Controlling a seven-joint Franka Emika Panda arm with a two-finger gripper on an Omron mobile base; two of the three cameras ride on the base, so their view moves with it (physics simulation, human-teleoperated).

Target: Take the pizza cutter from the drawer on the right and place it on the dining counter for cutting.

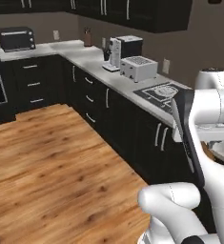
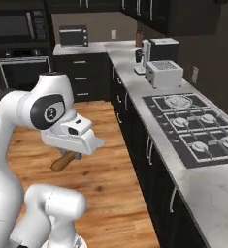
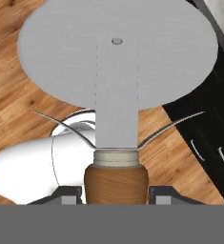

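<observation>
Wooden plank flooring (image 2: pixel 101 160) runs beside a long marble bench (image 2: pixel 149 92) with black cabinet fronts, carrying a gas hob (image 2: pixel 198 128), a toaster (image 2: pixel 164 72) and a coffee machine (image 2: pixel 156 51). Fingers (image 3: pixel 160 194) are clamped on the pizza cutter (image 3: pixel 116 71), held above the floor, clear of the bench. Its brown wooden handle is cut off at the fingers; the silvery wheel and curved guards show clearly.

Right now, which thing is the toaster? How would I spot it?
Find the long marble worktop along the right wall, with the gas hob set into it. Just past the hob's far end sits the toaster, a low white box with a slotted top. Behind it, the coffee machine stands taller, with a white and black body.
</observation>
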